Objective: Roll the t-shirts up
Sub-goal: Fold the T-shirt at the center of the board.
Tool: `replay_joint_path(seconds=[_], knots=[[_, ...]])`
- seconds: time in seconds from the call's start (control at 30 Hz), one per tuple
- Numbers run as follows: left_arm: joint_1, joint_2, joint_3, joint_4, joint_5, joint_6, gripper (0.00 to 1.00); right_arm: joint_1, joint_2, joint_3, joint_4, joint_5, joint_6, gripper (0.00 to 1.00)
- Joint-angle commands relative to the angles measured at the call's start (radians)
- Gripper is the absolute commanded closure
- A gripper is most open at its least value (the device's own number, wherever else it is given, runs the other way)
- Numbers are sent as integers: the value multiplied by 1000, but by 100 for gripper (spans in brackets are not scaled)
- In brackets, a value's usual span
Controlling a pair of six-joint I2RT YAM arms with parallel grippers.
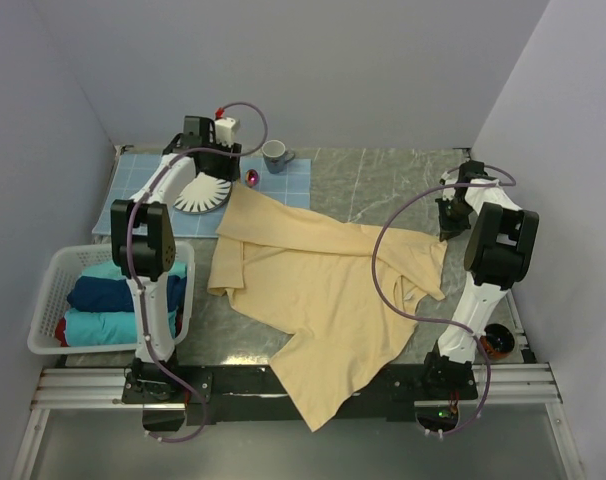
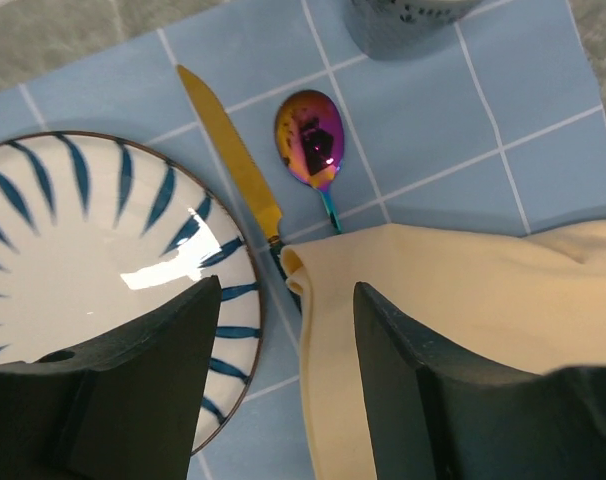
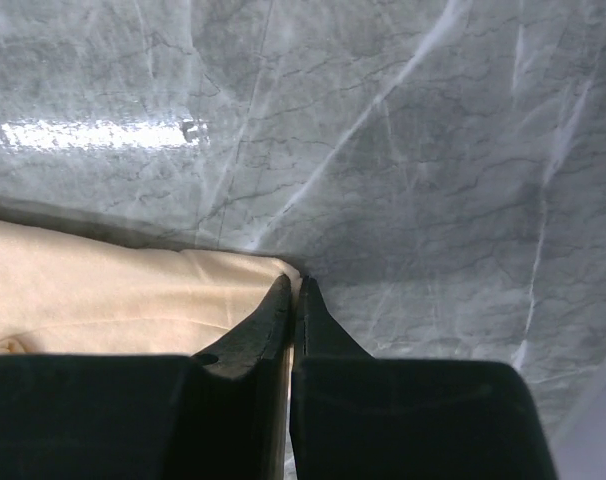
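Right jaws pinched together on the yellow t-shirt (image 3: 133, 290) edge at the right, my left jaws apart over its other corner, beside the striped plate (image 2: 83, 230), lower left.

Tight around the left claw (image 2: 283, 290): plate (image 2: 83, 250) alongside, knife (image 2: 228, 150) and spoon (image 2: 308, 135) just ahead, mug (image 2: 403, 20) beyond, yellow t-shirt (image 2: 463, 300) corner lying in its gap. Bare counter (image 3: 403, 150) ahead of the right claw (image 3: 295, 285), free to pass. Blocked at the near left by the white basket (image 1: 53, 270) of folded t-shirts (image 1: 103, 325)
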Motion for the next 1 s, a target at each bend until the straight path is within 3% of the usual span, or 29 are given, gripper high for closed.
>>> replay_joint_path(seconds=[0.0, 0.53, 0.93, 0.97], knots=[[-21, 41, 40, 25, -4, -21, 38, -11, -35, 17, 27, 43, 0, 100], [-24, 150, 96, 56, -31, -24, 41, 1, -33, 16, 10, 35, -8, 100], [-17, 154, 108, 30, 59, -20, 80, 5, -30, 30, 10, 54, -8, 100], [-12, 150, 106, 27, 68, -18, 90, 6, -27, 33, 11, 54, -8, 100]])
